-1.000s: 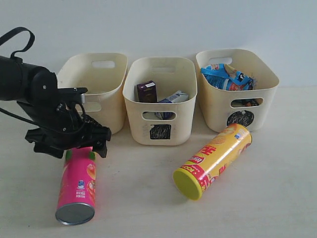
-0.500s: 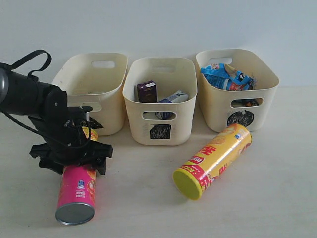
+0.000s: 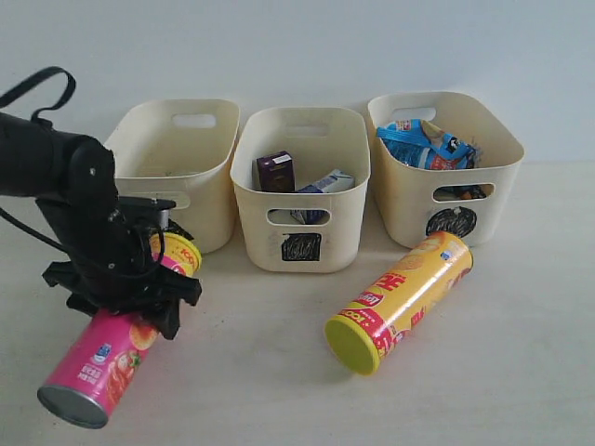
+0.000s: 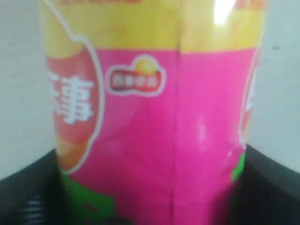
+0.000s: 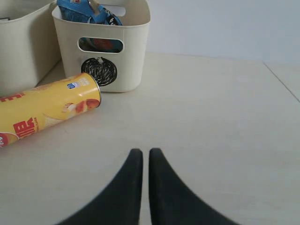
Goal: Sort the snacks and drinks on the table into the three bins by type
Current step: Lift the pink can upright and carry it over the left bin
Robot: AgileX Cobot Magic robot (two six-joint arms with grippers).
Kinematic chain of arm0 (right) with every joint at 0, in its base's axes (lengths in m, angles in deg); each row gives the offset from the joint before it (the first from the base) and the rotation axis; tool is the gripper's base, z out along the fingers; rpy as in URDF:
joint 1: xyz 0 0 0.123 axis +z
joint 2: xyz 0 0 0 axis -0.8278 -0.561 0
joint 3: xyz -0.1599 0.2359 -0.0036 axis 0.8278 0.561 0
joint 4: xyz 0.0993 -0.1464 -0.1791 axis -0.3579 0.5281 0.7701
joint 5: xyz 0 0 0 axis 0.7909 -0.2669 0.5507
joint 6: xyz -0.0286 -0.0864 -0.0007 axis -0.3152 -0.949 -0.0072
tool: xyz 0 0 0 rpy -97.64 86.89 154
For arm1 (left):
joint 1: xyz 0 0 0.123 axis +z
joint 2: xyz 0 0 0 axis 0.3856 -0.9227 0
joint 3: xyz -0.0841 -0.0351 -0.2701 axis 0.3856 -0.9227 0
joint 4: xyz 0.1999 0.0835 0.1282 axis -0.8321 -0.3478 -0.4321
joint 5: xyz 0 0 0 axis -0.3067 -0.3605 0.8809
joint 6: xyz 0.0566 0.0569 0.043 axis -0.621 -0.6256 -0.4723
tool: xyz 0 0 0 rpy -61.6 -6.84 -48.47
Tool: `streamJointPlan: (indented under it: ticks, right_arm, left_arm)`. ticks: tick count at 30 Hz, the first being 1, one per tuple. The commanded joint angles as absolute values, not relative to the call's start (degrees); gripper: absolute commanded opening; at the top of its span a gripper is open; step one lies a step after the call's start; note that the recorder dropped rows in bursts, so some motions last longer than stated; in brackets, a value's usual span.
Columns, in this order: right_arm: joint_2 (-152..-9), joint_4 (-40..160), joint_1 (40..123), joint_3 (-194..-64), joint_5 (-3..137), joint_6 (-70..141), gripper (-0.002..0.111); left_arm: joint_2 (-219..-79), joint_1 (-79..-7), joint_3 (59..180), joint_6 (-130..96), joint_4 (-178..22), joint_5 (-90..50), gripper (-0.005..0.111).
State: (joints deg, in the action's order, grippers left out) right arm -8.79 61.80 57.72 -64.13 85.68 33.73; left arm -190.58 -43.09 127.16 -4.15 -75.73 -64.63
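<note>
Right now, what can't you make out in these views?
- Left bin mark: exterior view, behind left gripper and pink can.
- Left bin floor: exterior view, hidden by its front wall.
- Can print: left wrist view, blurred, too close.
- Right bin lower contents: exterior and right wrist views, under blue bag; only a sliver through the handle.
- Right arm: outside exterior view; only right gripper tips show, right wrist view.
</note>
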Motion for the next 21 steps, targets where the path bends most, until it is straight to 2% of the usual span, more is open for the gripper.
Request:
streamJointPlan:
  ticks: [1, 6, 12, 21]
  right_arm:
    - [-8.5, 61.7, 57.6, -63.9, 85.2, 33.6, 0.003]
    - [-8.5, 61.7, 57.6, -63.9, 85.2, 33.6, 0.003]
    - [-8.5, 61.7, 57.6, -63.9, 85.2, 33.6, 0.003]
    - [-8.5, 61.7, 57.6, -63.9, 85.3, 33.6, 0.003]
  left_arm:
    - [-185.5, -43.3, 127.3, -9.4, -72.4, -67.4, 0.004]
    - [-178.4, -43.3, 127.3, -18.9, -65.0, -70.0, 0.004]
    - [-171.6, -43.2, 129.8, -21.1, -64.2, -66.3, 0.004]
    - [-171.1, -43.1, 139.2, -21.1, -65.2, -61.4, 0.004]
